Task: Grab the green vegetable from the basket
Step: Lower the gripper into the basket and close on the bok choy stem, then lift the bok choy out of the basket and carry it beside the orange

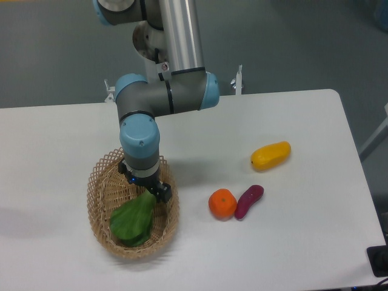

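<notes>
The green vegetable [132,219], a bok choy with broad dark leaves, lies in the tan woven basket [96,182] at the left of the table. Its pale stalk end points up and right, under my gripper [147,187]. The gripper reaches down into the basket. Its fingers stand wide apart on either side of the stalk end, open. The dark right fingertip [165,193] shows beside the stalk. The wrist hides most of the left finger. I cannot tell whether the fingers touch the stalk.
To the right of the basket lie an orange [222,204], a purple sweet potato [249,200] touching it, and a yellow vegetable [271,155] farther back. The table's right edge [357,170] runs well away from these.
</notes>
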Controlling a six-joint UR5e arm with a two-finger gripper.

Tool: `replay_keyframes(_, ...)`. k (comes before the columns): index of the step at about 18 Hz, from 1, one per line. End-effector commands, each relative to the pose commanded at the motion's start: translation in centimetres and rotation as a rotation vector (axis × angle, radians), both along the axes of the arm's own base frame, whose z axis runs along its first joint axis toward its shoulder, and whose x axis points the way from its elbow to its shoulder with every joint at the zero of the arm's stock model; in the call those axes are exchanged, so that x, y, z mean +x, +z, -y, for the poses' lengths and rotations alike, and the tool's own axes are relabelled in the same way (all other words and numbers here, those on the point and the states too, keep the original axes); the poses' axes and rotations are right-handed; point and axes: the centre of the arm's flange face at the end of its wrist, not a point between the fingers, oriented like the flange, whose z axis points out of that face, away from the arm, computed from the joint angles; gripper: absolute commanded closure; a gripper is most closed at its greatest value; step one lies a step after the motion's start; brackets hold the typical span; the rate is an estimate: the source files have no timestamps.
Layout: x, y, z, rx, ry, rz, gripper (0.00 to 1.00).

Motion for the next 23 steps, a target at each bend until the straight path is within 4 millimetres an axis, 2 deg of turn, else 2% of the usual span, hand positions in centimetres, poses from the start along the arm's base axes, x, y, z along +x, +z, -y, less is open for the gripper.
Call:
replay_keyframes(2,-0.1,0.2,-0.2,0.018,0.003,-0.025,0.5)
replay_keyframes(3,-0.1,0.3,-0.2,0.021,0.003,-0.027,0.59)
replay_keyframes(7,-0.3,0.7,-0.4,0.021,0.004,-0.043,0.75)
replay_keyframes(14,-0.6,3.2,-0.4,0.059,-0.002,-0.066,0.79)
replay_keyframes(17,-1.0,5.5,-0.1,0.092,-0.002,-0.086,0.79)
replay_keyframes(20,-3.3,9.1,0.4,0.145,0.033,-0.12,0.78)
replay_keyframes(23,-6.4,12.9,0.0,0.203,0.032,-0.159,0.78)
